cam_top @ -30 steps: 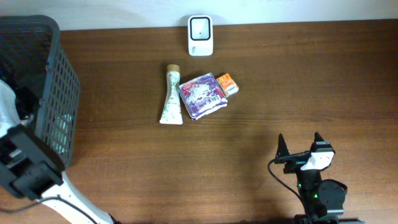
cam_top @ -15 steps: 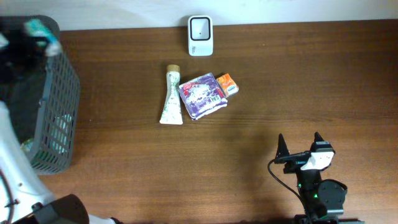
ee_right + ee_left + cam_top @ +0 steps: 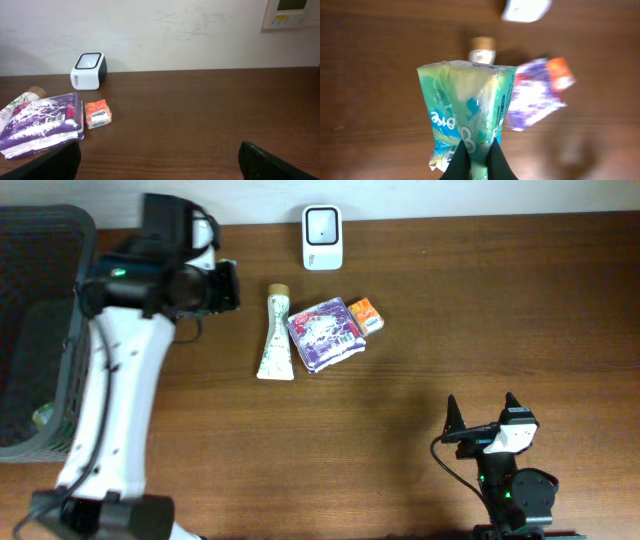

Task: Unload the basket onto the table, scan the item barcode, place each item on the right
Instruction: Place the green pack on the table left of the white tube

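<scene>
Left wrist view: the left tool (image 3: 476, 152) pinches the lower edge of a crinkled green plastic packet (image 3: 467, 105), held above the brown wooden surface (image 3: 380, 75); beyond lies a white box-shaped scanner (image 3: 526, 9). The right tool (image 3: 481, 408) gapes wide, empty.

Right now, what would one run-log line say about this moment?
left pincer: shut on green pack | right pincer: open, empty | scanner: pack not over it

I see dk grey plastic mesh basket (image 3: 40, 300) at 9 o'clock; cream tube (image 3: 275, 340), purple foil pkt (image 3: 325, 333), sm orange box (image 3: 365, 315) clustered twd 12.
</scene>
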Robot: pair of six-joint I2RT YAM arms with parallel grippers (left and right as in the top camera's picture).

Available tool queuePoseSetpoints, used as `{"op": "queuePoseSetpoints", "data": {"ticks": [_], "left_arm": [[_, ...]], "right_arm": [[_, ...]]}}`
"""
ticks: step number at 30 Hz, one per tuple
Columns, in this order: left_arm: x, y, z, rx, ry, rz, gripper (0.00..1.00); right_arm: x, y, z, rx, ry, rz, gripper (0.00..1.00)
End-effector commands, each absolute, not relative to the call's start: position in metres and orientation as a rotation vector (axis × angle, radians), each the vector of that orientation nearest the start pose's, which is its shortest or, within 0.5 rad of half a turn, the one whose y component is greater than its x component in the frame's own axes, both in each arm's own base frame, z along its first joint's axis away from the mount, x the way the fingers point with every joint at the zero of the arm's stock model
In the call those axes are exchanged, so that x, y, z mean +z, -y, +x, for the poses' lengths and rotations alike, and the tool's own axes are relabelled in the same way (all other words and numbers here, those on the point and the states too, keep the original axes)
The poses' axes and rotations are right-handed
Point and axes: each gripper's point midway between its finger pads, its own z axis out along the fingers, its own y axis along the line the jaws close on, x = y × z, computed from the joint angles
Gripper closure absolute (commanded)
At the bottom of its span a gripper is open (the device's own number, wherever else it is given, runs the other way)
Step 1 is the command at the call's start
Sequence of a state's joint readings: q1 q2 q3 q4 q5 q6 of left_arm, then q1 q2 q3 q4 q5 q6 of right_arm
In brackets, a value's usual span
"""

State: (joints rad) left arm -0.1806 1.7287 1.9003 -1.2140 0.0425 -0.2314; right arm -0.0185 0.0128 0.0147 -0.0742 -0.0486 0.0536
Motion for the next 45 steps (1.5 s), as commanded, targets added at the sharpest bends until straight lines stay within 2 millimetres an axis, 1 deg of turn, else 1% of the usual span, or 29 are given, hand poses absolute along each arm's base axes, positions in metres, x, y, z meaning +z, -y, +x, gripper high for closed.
{"op": "queuePoseSetpoints", "data": {"ticks": [1, 3, 4, 5, 10, 12, 15, 16, 18, 19, 20, 21, 23, 25, 27, 28, 30, 32, 33, 34, 35, 36, 38, 39, 40, 41, 45], "left_arm": [[0.21, 0.071, 0.417, 0.089, -2.725, -0.053, 0.97], [0.183, 0.078, 0.42, 0.11, -2.789, -0.026, 0.97], [0.174, 0.079, 0.421, 0.118, -2.81, -0.023, 0.96], [0.16, 0.079, 0.423, 0.131, -2.841, -0.021, 0.96], [0.113, 0.085, 0.433, 0.138, -2.927, -0.008, 0.95], [0.096, 0.087, 0.44, 0.141, -2.936, -0.008, 0.91], [0.08, 0.094, 0.446, 0.097, -2.952, -0.002, 0.82], [0.079, 0.095, 0.446, 0.09, -2.952, -0.002, 0.71], [0.08, 0.095, 0.449, 0.086, -2.942, -0.004, 0.3], [0.082, 0.095, 0.45, 0.084, -2.935, -0.004, 0.22], [0.085, 0.096, 0.453, 0.08, -2.925, -0.005, 0.2], [0.09, 0.097, 0.456, 0.074, -2.91, -0.006, 0.18], [0.106, 0.098, 0.463, 0.063, -2.881, -0.011, 0.18], [0.128, 0.097, 0.468, 0.051, -2.848, -0.019, 0.18], [0.163, 0.092, 0.472, 0.037, -2.803, -0.04, 0.18], [0.185, 0.086, 0.474, 0.03, -2.775, -0.058, 0.18], [0.22, 0.074, 0.475, 0.02, -2.723, -0.095, 0.18], [0.265, 0.053, 0.473, 0.009, -2.644, -0.157, 0.18], [0.285, 0.041, 0.47, -0.001, -2.604, -0.191, 0.1], [0.301, 0.03, 0.466, -0.011, -2.573, -0.236, 0.1], [0.326, 0.003, 0.456, -0.017, -2.513, -0.362, 0.1], [0.34, -0.016, 0.448, -0.012, -2.476, -0.434, 0.1], [0.357, -0.047, 0.435, 0.01, -2.428, -0.525, 0.08], [0.364, -0.066, 0.426, 0.027, -2.404, -0.578, 0.06], [0.368, -0.078, 0.42, 0.037, -2.389, -0.615, 0.05], [0.372, -0.095, 0.411, 0.048, -2.369, -0.669, 0.05], [0.375, -0.145, 0.389, 0.003, -2.324, -0.828, 0.02]], "right_arm": [[0.156, -0.004, 0.246, 0.072, -1.647, 0.027, 0.01], [0.156, -0.004, 0.246, 0.072, -1.647, 0.027, 0.01], [0.156, -0.004, 0.246, 0.072, -1.647, 0.027, 0.01], [0.156, -0.004, 0.246, 0.072, -1.647, 0.027, 0.01], [0.156, -0.004, 0.246, 0.072, -1.647, 0.027, 0.01], [0.156, -0.004, 0.246, 0.072, -1.647, 0.027, 0.02], [0.156, -0.004, 0.246, 0.072, -1.647, 0.027, 0.01], [0.156, -0.004, 0.246, 0.072, -1.647, 0.027, 0.01], [0.156, -0.004, 0.246, 0.072, -1.647, 0.027, 0.01], [0.156, -0.004, 0.246, 0.072, -1.648, 0.027, 0.01], [0.156, -0.004, 0.246, 0.072, -1.647, 0.027, 0.01], [0.156, -0.004, 0.246, 0.072, -1.647, 0.027, 0.01], [0.156, -0.004, 0.246, 0.072, -1.647, 0.027, 0.01], [0.156, -0.004, 0.246, 0.072, -1.647, 0.027, 0.01], [0.156, -0.004, 0.246, 0.072, -1.647, 0.027, 0.01], [0.156, -0.004, 0.246, 0.072, -1.647, 0.027, 0.01], [0.156, -0.004, 0.246, 0.072, -1.648, 0.027, 0.01], [0.156, -0.004, 0.246, 0.072, -1.647, 0.027, 0.01], [0.156, -0.004, 0.246, 0.072, -1.647, 0.027, 0.01], [0.156, -0.004, 0.246, 0.072, -1.647, 0.027, 0.01], [0.156, -0.004, 0.246, 0.072, -1.647, 0.027, 0.01], [0.156, -0.004, 0.246, 0.072, -1.647, 0.027, 0.01], [0.156, -0.004, 0.246, 0.072, -1.647, 0.027, 0.01], [0.156, -0.004, 0.246, 0.072, -1.647, 0.027, 0.01], [0.156, -0.004, 0.246, 0.072, -1.648, 0.027, 0.01], [0.156, -0.004, 0.246, 0.072, -1.647, 0.027, 0.01], [0.156, -0.004, 0.246, 0.072, -1.647, 0.027, 0.01]]}}
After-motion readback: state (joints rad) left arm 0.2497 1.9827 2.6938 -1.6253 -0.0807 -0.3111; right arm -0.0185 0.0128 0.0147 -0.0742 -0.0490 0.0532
